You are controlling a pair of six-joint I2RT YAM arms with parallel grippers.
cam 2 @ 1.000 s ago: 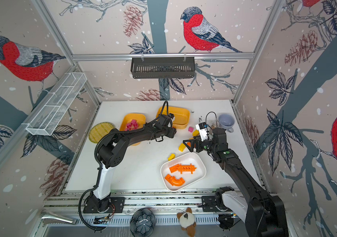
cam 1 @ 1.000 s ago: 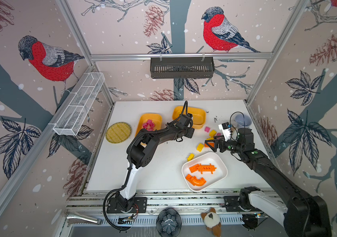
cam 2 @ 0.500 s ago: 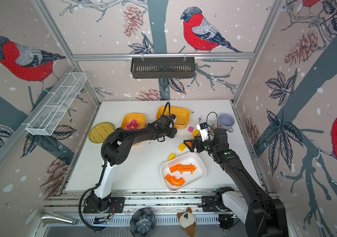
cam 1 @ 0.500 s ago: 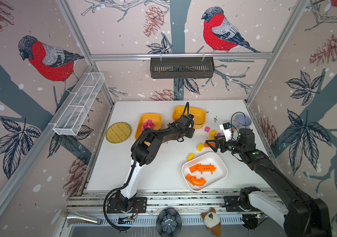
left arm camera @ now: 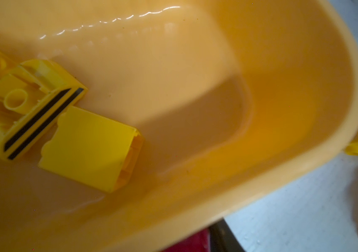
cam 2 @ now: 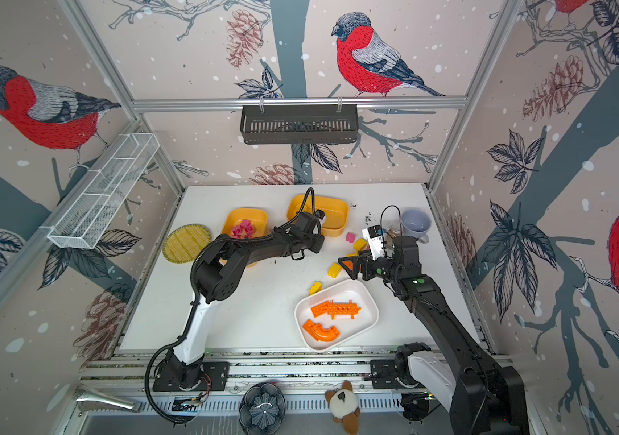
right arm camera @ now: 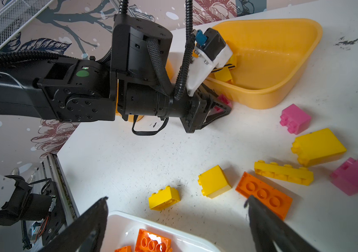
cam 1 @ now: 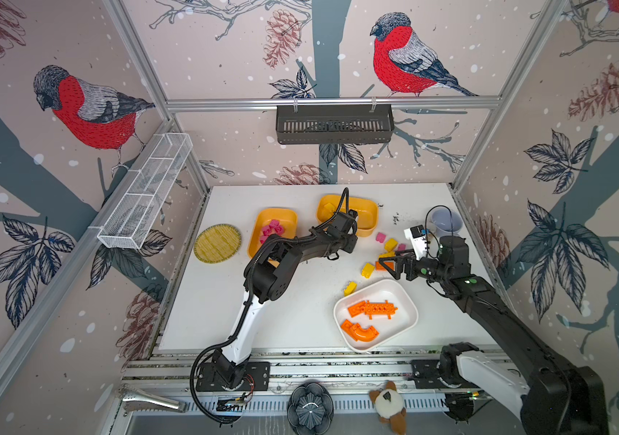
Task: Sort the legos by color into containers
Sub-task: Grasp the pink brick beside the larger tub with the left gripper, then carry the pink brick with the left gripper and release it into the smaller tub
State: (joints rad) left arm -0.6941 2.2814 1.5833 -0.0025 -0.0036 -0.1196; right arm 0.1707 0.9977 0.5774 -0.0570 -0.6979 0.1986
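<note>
- Left gripper looks pinched nearly shut on a pink brick, just beside the yellow tub. Lift it clear of the rim, then carry it to the pink tub.
- Right gripper gapes wide and empty over the orange brick. Centre the fingers across it before closing.
- Loose on the table: four yellow bricks, two loose pink bricks, one orange.
- Three tubs; the white tub holds two orange pieces.

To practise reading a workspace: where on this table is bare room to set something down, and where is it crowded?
Free: near-left table, bordered by woven plate and left arm; also between left arm and white tub. Crowded: loose bricks and right gripper between back yellow tub and white tub.
</note>
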